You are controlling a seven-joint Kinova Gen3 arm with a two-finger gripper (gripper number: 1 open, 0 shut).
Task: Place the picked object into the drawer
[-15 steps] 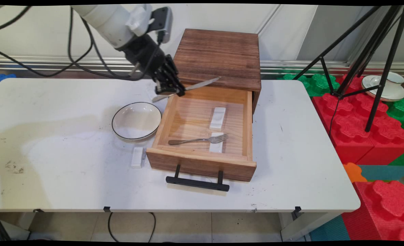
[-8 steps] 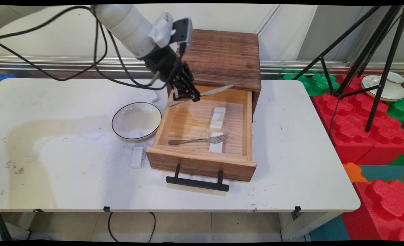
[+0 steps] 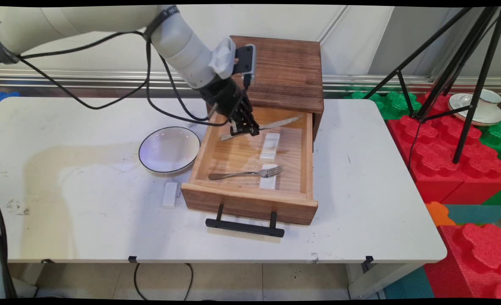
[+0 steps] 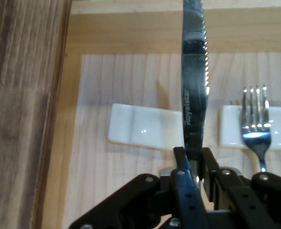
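My black gripper (image 3: 245, 129) is shut on a steel table knife (image 3: 276, 124), held about level over the back of the open wooden drawer (image 3: 250, 195). The blade points right, toward the drawer's far right corner. In the hand view the gripper (image 4: 193, 162) clamps the knife (image 4: 195, 76) near its handle, the serrated blade running straight up the picture. Just below the knife a white rest (image 3: 270, 146) (image 4: 142, 126) lies on the drawer floor. A fork (image 3: 246, 173) (image 4: 255, 119) lies with its tines on a second white rest (image 3: 268, 178) (image 4: 278, 127) nearer the drawer front.
The dark wooden cabinet (image 3: 276, 70) stands behind the drawer. A white bowl with a dark rim (image 3: 169, 149) sits left of the drawer, a third white rest (image 3: 170, 195) in front of it. The drawer's black handle (image 3: 244, 226) juts forward. Tripod legs (image 3: 466, 84) stand at right.
The arm has carried the knife rightward and downward, from above the drawer's back left corner to low over the drawer's back, above the rear white rest.
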